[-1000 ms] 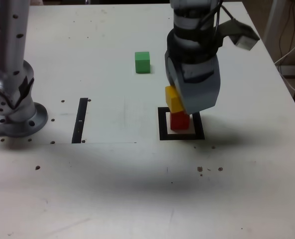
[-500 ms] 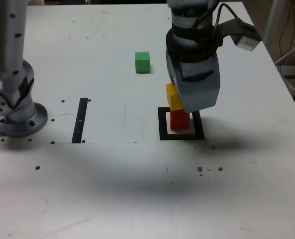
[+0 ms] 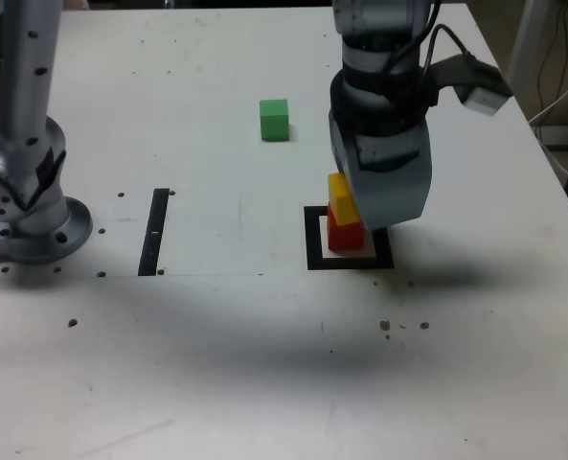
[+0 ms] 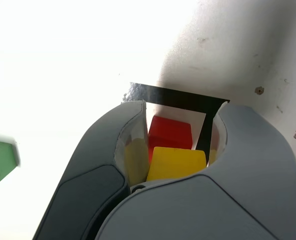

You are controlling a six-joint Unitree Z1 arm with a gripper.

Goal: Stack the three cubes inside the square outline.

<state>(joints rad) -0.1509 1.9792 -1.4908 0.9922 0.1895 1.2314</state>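
Gripper (image 4: 185,104), one: clenched on the yellow cube, its fingers on opposite sides of the block, pointing down over the square outline.

Yellow cube (image 3: 342,200), one: held between the fingers, tilted in the exterior view, over the red cube; whether the two blocks touched could not be told.

Red cube (image 3: 345,238), one: below the gripper, inside the outline on its pale centre, its upper part hidden in the exterior view by the yellow cube.

Square outline (image 3: 314,251), one: thick black frame beneath the gripper, laid flat around the red cube; its far side was mostly hidden in the exterior view by the gripper and the blocks.

Green cube (image 3: 274,121), one: apart from the gripper, toward the exterior view's left and farther back, resting outside the outline on the surface.

Black strip (image 3: 153,233), one: narrow, straight, flat, well apart from the gripper toward the exterior view's left.

Surface (image 3: 216,355), one: pale, with scattered dark marks and a soft shadow nearer the exterior camera than the gripper.

Arm (image 3: 379,77), one: grey and black, above the gripper in the exterior view; its round base (image 3: 39,230) stood beyond the strip from the gripper, at the exterior view's left.
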